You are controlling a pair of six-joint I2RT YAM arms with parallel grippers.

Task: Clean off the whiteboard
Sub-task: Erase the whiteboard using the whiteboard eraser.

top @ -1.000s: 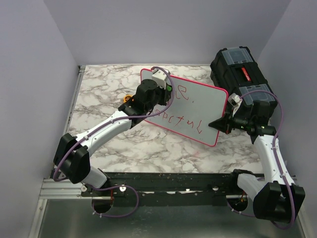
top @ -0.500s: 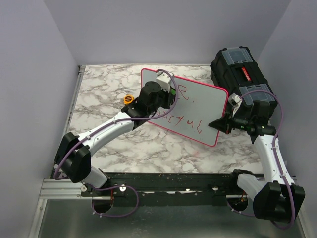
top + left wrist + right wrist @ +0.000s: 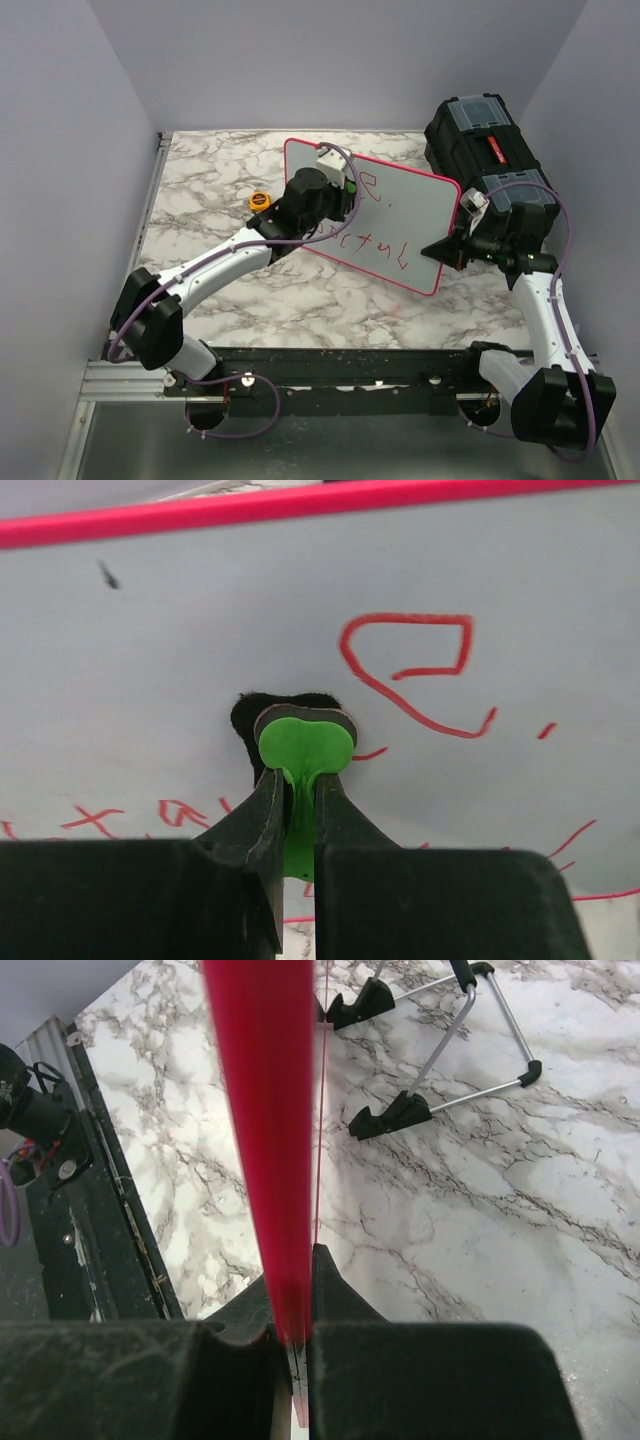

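The whiteboard (image 3: 405,215) stands tilted on the marble table, white with a pink-red rim and red handwritten lettering (image 3: 405,660). My left gripper (image 3: 338,188) is shut on a green eraser (image 3: 305,745), and the eraser's black felt pad presses against the board's upper left area, just left of the red letters. In the left wrist view the gripper (image 3: 296,785) pinches the eraser's green handle. My right gripper (image 3: 441,248) is shut on the board's right edge; its wrist view shows the red rim (image 3: 262,1110) clamped between the jaws (image 3: 293,1275). The board's black feet (image 3: 392,1116) rest on the table.
A black toolbox (image 3: 488,148) stands at the back right, close behind my right arm. A small orange-yellow round object (image 3: 260,200) lies on the marble table (image 3: 300,290) left of the board. Purple walls close in both sides and the back.
My left gripper has slid the eraser a little to the right across the board, uncovering the orange-yellow object. The right gripper and the board have held still.
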